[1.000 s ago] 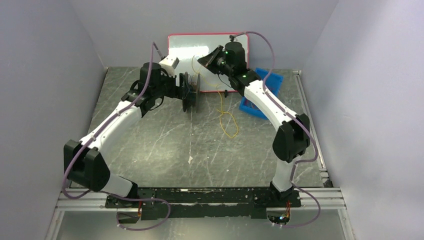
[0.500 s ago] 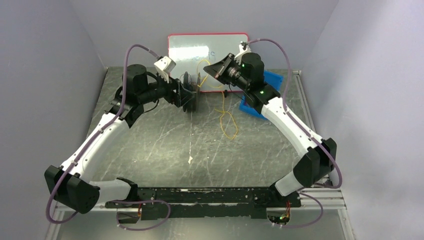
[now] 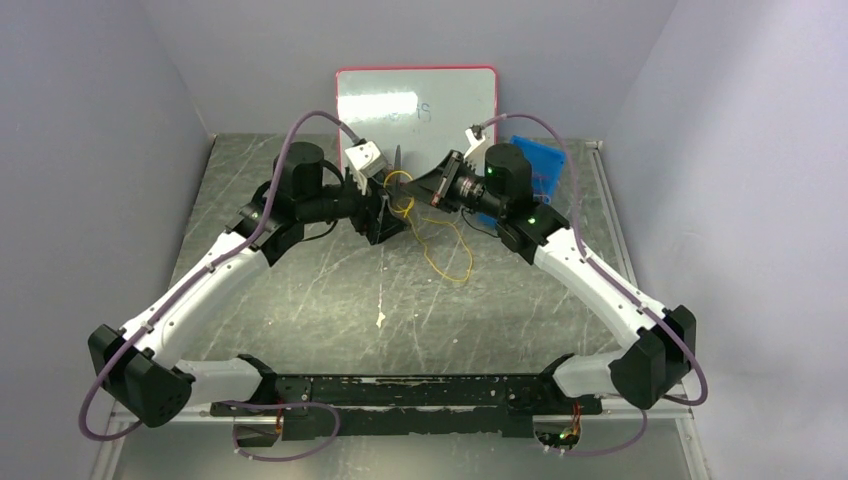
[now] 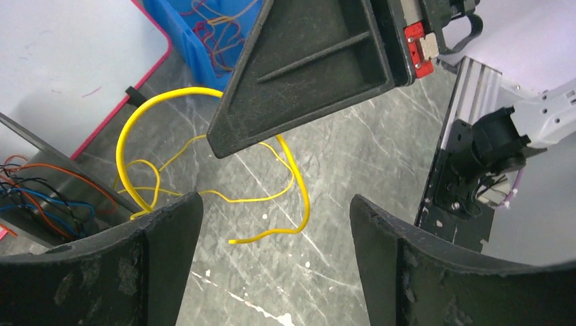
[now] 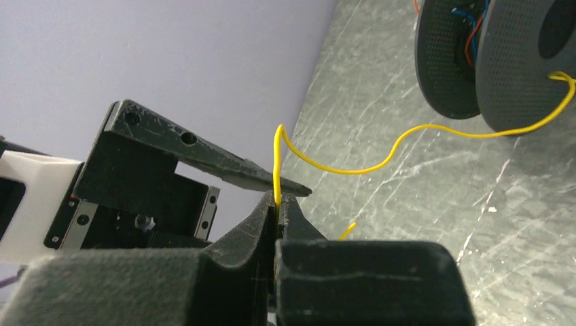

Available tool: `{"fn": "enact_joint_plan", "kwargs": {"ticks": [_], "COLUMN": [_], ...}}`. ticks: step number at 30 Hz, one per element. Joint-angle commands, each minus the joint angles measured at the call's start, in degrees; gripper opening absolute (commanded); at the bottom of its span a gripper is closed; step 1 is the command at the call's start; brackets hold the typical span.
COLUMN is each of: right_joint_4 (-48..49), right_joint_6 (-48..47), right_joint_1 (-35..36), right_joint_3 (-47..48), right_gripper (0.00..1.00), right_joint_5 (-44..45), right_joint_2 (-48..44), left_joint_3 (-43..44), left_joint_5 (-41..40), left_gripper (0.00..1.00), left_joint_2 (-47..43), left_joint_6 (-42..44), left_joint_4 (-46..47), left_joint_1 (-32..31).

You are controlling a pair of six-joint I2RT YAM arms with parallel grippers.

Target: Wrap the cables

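Grey marbled table (image 3: 330,300) under lavender walls: over its far half my right gripper (image 5: 278,204) is pinched tight on the yellow cable (image 5: 353,172), which rises out of the pinch and swings toward 9 o'clock to the black spool (image 5: 523,61). My left gripper (image 4: 273,204) faces it from 9 o'clock, fingers (image 4: 136,265) spread wide apart. Slack loops of that cable lie on the table at 6 o'clock of both grippers; farther out a whiteboard (image 3: 440,95) stands at 12 o'clock and a blue bin (image 3: 542,160) of red-orange cables (image 4: 217,27) at 1 o'clock.
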Motion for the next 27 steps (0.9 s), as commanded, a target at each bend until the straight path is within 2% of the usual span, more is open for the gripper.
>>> {"fn": "enact_joint_plan", "kwargs": {"ticks": [1, 8, 17, 21, 23, 25, 27], "right_joint_4": [1.4, 4.9, 8.5, 8.6, 8.3, 7.9, 7.7], "right_joint_6": [0.7, 3.7, 7.3, 7.5, 7.2, 6.8, 6.4], "right_joint_1": [0.1, 0.1, 0.2, 0.2, 0.2, 0.2, 0.1], "right_joint_3": [-1.5, -4.8, -6.7, -7.2, -7.5, -7.9, -8.7], "right_gripper": [0.00, 0.00, 0.00, 0.00, 0.00, 0.00, 0.00], "right_joint_5": [-4.1, -6.5, -9.3, -9.5, -9.0, -8.2, -7.9], "right_joint_2": [-2.9, -5.5, -6.6, -6.9, -7.1, -7.5, -8.0], "left_joint_3": [0.8, -2.0, -3.5, -3.9, -4.4, -4.6, -4.7], "left_joint_5": [2.4, 6.8, 12.0, 14.0, 13.9, 14.5, 15.3], "left_gripper": [0.83, 0.77, 0.59, 0.43, 0.28, 0.09, 0.07], "left_joint_2": [-1.6, -2.8, -2.9, -2.7, -2.7, -2.7, -2.9], "left_joint_6": [3.7, 3.8, 3.4, 3.4, 3.2, 3.1, 2.5], "left_joint_4": [-3.5, -4.9, -4.0, -3.3, -3.1, -3.5, -3.5], "left_joint_1": [-1.3, -2.0, -2.4, -2.5, -2.6, -2.7, -2.7]}}
